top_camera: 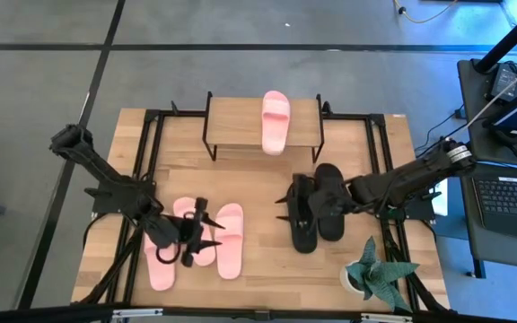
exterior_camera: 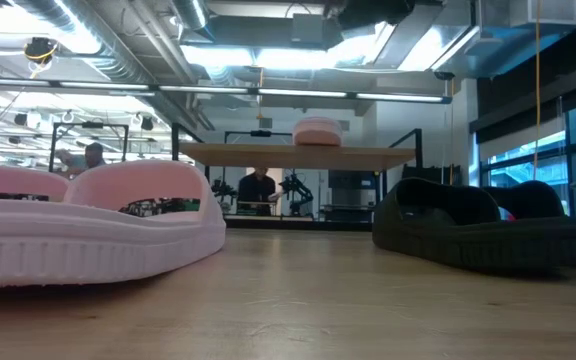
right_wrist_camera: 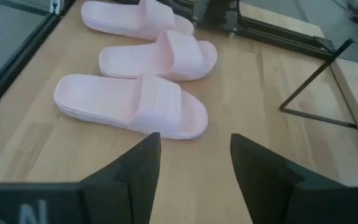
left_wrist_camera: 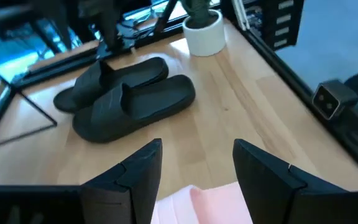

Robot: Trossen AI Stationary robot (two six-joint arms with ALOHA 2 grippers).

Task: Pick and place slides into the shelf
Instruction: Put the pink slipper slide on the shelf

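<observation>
No brand or readable writing shows on the slides. One pink slide (top_camera: 275,121) lies on the shelf (top_camera: 236,121) at the upper middle of the high view. Three pink slides (top_camera: 229,239) sit on the table (top_camera: 258,269) at lower left, two black slides (top_camera: 317,206) side by side at center right. The left tool (top_camera: 196,235) hovers open over the pink ones, holding nothing. The right tool (top_camera: 296,203) stands open, empty, beside the black pair.

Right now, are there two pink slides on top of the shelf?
No, only one pink slide lies on the shelf; three others sit on the table.
</observation>
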